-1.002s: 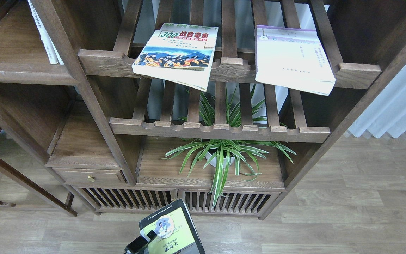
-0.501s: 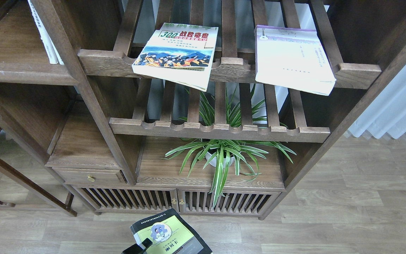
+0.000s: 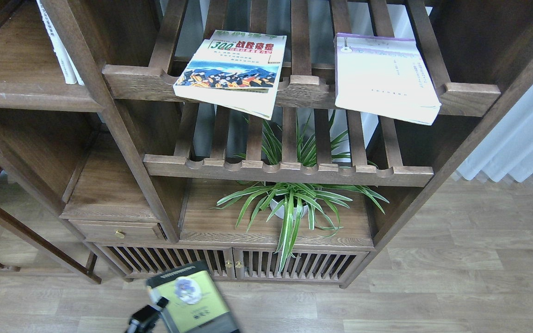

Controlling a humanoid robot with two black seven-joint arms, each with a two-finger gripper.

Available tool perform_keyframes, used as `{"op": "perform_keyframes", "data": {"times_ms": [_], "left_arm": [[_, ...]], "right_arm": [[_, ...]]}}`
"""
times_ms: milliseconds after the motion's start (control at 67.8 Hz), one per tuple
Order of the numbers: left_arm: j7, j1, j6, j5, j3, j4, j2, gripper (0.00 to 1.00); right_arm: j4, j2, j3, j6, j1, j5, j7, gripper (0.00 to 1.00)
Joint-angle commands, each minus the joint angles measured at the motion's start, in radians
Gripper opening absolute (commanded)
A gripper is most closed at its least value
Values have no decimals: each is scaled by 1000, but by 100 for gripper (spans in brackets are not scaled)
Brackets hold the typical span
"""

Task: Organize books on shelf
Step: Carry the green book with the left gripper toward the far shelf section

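The left hand (image 3: pixel 148 314) grips the black-grey book (image 3: pixel 190 298) by its left edge, low in front of the cabinet doors (image 3: pixel 229 266). The "300" book (image 3: pixel 232 69) and the purple-banded book (image 3: pixel 382 76) lie flat on the upper slatted rack (image 3: pixel 303 88), well apart. The right hand is out of sight.

Three paperbacks (image 3: pixel 191 298), two thin white-spined books (image 3: pixel 58 44), two slatted racks (image 3: pixel 289 169), one potted plant (image 3: pixel 294 203)

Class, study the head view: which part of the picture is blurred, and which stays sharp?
Head view: the black-grey book and left gripper at the bottom edge are motion-smeared; the "300" book, white book and plant are crisp under even light.
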Motion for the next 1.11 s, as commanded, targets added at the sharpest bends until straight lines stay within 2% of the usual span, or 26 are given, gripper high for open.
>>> {"op": "perform_keyframes", "data": {"times_ms": [0,133,310,369,472,752,988,1032,1091], "left_arm": [[1,49,0,0,-131,-80,56,7],[9,76,0,0,-275,-155,85,7],[27,78,0,0,-422,-189,121,7],[35,92,0,0,-542,-201,145,7],[36,99,0,0,-625,-238,167,7],[39,96,0,0,-787,-267,234,6],[41,60,0,4,-815,-264,256,6],[45,46,0,5,-820,-261,260,6],[87,-9,0,8,-821,-247,288,6]], "right_arm": [[0,0,2,0,-2,-1,-2,100],[-3,0,2,0,-2,-1,-2,100],[-9,0,2,0,-2,-1,-2,100],[-12,0,3,0,-3,-1,-2,100],[-32,0,2,0,-5,-1,-2,100],[-44,0,3,0,-6,-1,-2,100],[-55,0,0,0,-6,-1,-2,100],[-55,0,0,0,-8,-1,-2,100],[-58,0,0,0,-8,-1,-3,100]]}}
